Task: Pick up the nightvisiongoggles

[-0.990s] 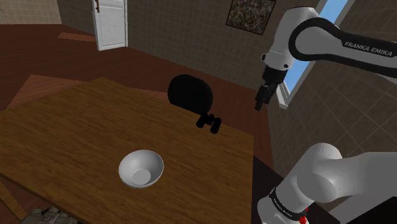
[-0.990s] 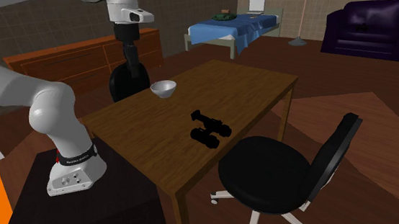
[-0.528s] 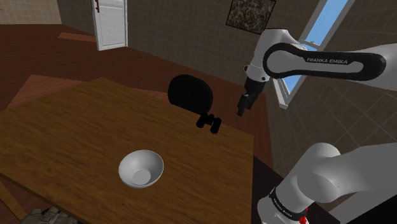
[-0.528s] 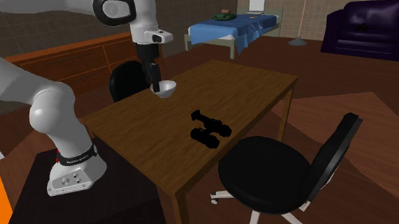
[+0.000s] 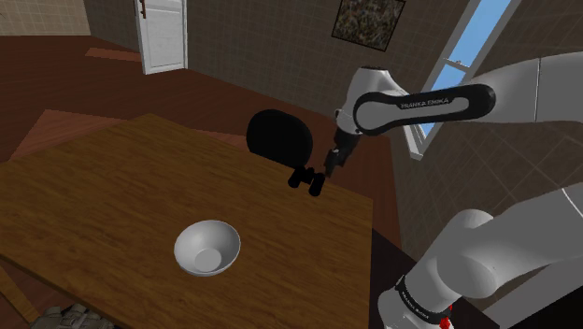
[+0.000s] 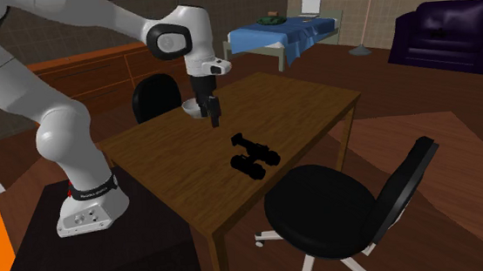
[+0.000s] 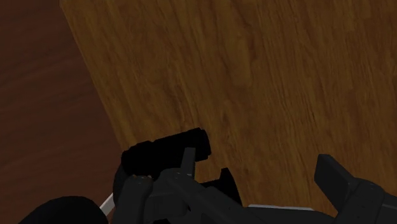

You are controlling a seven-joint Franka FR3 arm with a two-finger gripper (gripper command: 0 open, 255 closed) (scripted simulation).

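The nightvisiongoggles [image 5: 306, 179] lie black and low on the wooden table [image 5: 112, 187], near its far edge in the shoulder view, with the office chair's dark back just behind them. Reading that view from the left, a pale bowl [image 5: 206, 248] comes first, well apart from them, then the goggles, then the tool [image 5: 330, 166] hanging just to their right and above, holding nothing. In the second exterior view the order changes: bowl leftmost, then the tool, goggles to its right and nearer the chair [image 6: 341, 206]. In the wrist view one barrel lies ahead of the tool, seemingly running crosswise. One finger [image 7: 336, 178] stands well off the middle, so the fingers look parted, though black merges with black there. The coming move probably needs a short reach and descent, perhaps a wrist turn.
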